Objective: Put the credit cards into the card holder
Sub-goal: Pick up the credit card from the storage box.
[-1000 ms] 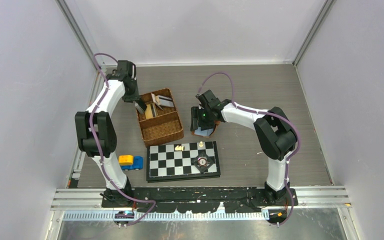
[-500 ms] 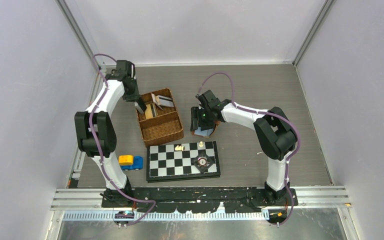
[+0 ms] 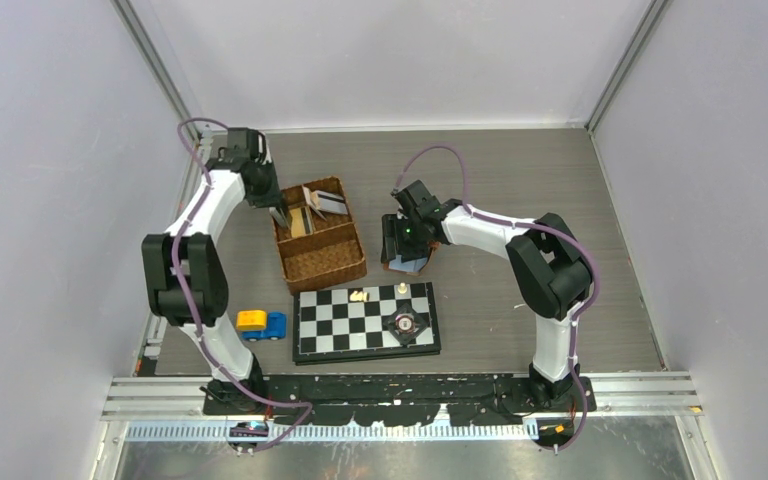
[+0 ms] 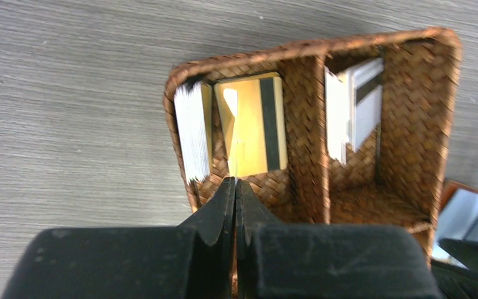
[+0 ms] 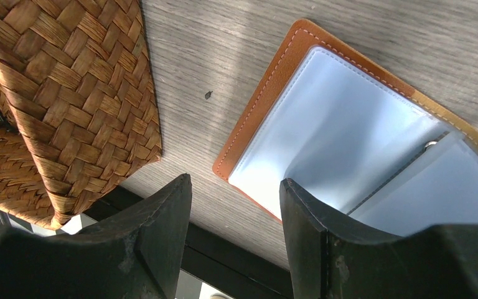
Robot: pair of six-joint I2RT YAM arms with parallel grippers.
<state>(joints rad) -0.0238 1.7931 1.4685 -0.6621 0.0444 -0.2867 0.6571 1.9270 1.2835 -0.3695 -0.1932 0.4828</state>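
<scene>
Card holder mostly under right fingers

The right claw hangs spread over the opened card holder, beside a wicker basket on the table.

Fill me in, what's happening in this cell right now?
The left hand is at the wicker basket, shut on what looks like one credit card seen edge-on; more cards stand in two of its compartments. The right hand hovers open over the card holder, which lies open on the table beside the basket.
</scene>
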